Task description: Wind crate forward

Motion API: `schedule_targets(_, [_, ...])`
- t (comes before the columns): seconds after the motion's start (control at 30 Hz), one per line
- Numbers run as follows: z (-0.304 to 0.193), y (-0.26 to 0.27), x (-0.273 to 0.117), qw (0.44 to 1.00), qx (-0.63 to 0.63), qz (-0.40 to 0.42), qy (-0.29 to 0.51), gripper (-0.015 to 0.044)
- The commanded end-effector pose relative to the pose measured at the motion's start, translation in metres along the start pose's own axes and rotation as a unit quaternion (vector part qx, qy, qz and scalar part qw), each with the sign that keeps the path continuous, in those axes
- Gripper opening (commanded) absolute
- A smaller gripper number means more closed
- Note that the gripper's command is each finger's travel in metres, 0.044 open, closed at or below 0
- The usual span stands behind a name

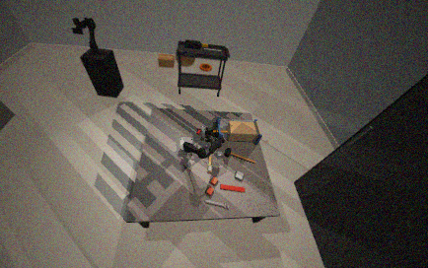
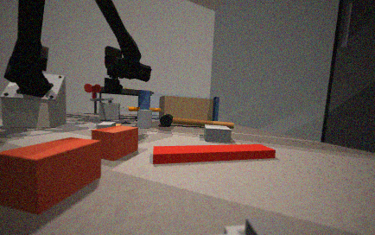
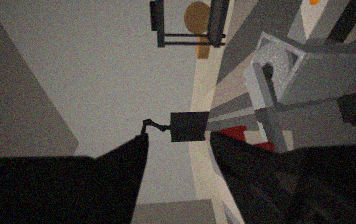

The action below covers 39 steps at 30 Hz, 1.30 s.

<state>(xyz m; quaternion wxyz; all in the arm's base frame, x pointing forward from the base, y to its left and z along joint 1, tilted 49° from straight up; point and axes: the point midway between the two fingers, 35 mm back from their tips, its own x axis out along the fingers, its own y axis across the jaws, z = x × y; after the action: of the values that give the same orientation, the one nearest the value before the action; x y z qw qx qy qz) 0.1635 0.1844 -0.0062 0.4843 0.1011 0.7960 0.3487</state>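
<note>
One crate (image 1: 244, 131) (image 2: 186, 108) sits on your table (image 1: 163, 199) (image 2: 302, 190), near its far right corner in the top view; it looks flat. You can't tell whether its front touches the steel frame. Three blue uprights (image 1: 218, 126) (image 2: 216, 109) show around it from the top, and one orange strap (image 1: 223, 131) (image 2: 144, 110) lies at its front.

Your one hand (image 1: 212, 132) (image 2: 113, 85) (image 3: 179, 137) is above the table, near the strap's end, its two fingers spread partway with nothing between them. One red piece (image 1: 199, 131) (image 2: 92, 88) (image 3: 235, 132) is near it; you can't make out whether that is the winch handle.

Further out you have one mallet (image 1: 243, 158) (image 2: 196, 123), one grey block (image 1: 239, 175) (image 2: 217, 134), one red bar (image 1: 232, 188) (image 2: 213, 154), two orange blocks (image 1: 214, 181) (image 2: 115, 142) and one grey wrench-like tool (image 1: 217, 204). The mallet lies nearest the crate; the red bar is between the grey block and the wrench-like tool.

Beyond the table stand one shelf unit (image 1: 178, 74) (image 3: 161, 25) and one black pedestal (image 1: 103, 76) (image 3: 189, 127) carrying a second arm (image 1: 92, 35) (image 3: 154, 124).
</note>
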Motion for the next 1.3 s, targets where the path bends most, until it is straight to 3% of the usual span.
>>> schedule_targets(0.0, [0.000, 0.000, 0.000, 1.000, 0.000, 0.000, 0.000, 0.0240])
schedule_targets(0.27, [0.000, 0.000, 0.000, 1.000, 0.000, 0.000, 0.000, 0.0240])
schedule_targets(0.37, [0.000, -0.001, 0.011, 0.998, 0.002, -0.048, 0.036, 0.0319])
schedule_targets(0.53, [0.000, -0.002, 0.043, 0.964, -0.012, -0.228, 0.134, 0.0440])
schedule_targets(0.73, [0.001, 0.006, 0.073, 0.871, -0.071, -0.445, 0.196, 0.0440])
schedule_targets(0.97, [0.003, 0.034, 0.108, 0.706, -0.187, -0.656, 0.189, 0.0440])
schedule_targets(1.27, [0.003, 0.038, 0.112, 0.688, -0.200, -0.673, 0.185, 0.0440])
